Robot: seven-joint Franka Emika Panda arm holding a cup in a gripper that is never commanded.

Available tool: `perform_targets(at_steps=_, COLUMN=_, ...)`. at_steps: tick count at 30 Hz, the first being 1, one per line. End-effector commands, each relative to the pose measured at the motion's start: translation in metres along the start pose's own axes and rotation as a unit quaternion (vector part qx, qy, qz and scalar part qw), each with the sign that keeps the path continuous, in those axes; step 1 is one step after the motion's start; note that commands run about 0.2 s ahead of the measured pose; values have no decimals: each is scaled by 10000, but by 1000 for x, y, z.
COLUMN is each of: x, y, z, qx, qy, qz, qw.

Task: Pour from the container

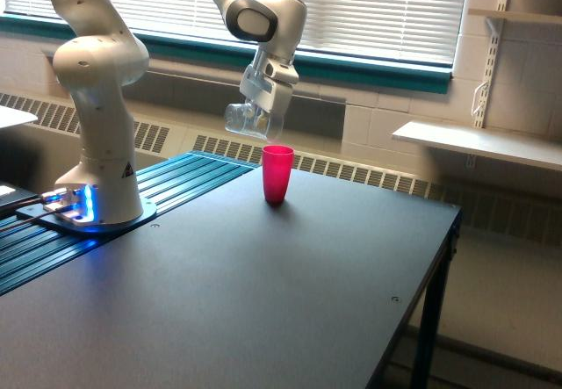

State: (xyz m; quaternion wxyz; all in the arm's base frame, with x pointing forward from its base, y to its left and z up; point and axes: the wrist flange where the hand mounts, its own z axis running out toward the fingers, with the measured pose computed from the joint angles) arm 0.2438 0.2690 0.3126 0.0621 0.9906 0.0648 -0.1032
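My gripper (pixel 261 106) is shut on the container (pixel 248 121), a small clear rounded cup held in the air. The container is tipped well over on its side. It hangs just above and to the exterior view's left of a red-pink tapered cup (pixel 277 174), which stands upright on the dark table (pixel 263 292). I cannot tell whether anything is inside either cup.
The arm's white base (pixel 97 152) stands on a blue ribbed plate (pixel 176 183) at the exterior view's left. A window with blinds and a radiator grille run behind the table. A wall shelf (pixel 479 143) sits at the right, past the table's edge.
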Motion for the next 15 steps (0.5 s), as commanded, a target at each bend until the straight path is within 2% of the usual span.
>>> perform_targets(at_steps=1, x=4, y=1, z=-3, qx=47, qy=111, qz=134, qw=9998)
perform_targets(at_steps=6, x=7, y=2, z=-12, qx=66, qy=381, qz=160, qw=9991)
perform_targets(at_steps=10, x=11, y=8, z=-21, qx=-19, qy=573, qz=210, qw=9981)
perform_targets(at_steps=15, x=13, y=15, z=-28, qx=-53, qy=602, qz=343, qw=9976)
